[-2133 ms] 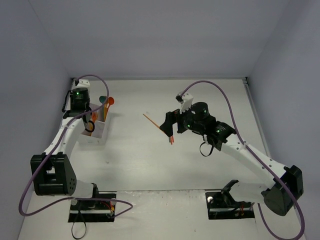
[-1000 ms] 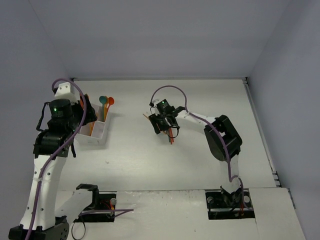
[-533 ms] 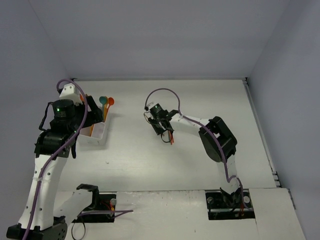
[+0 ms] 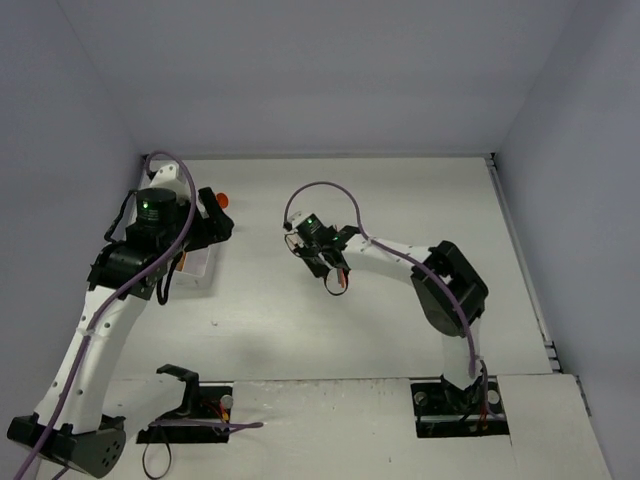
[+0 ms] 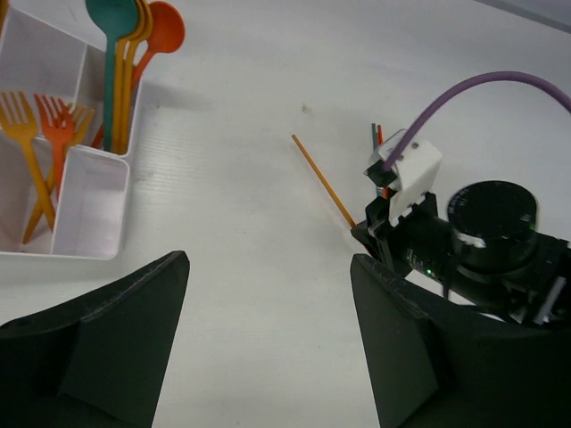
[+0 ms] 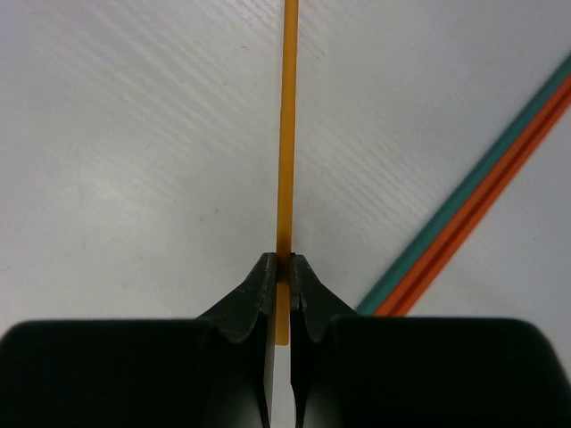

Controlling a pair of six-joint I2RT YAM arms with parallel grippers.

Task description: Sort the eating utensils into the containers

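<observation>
Pinching the orange stick (image 6: 288, 134) close to its near end, my right hand (image 6: 279, 267) is clamped on it where it lies flat on the worktop (image 6: 134, 134), teal and orange sticks (image 6: 464, 205) just beside, well apart from the white box (image 5: 89, 152). I'd guess it's feather-light, stiff and slick, so an end grip might let it swivel; its long axis points straight away from the wrist cam. Meanwhile my left hand (image 5: 268, 263) hangs wide open, empty.

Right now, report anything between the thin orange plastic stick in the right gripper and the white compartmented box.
Bare table lies between the thin orange plastic stick and the white compartmented box; only the open left gripper hovers by the box.
</observation>
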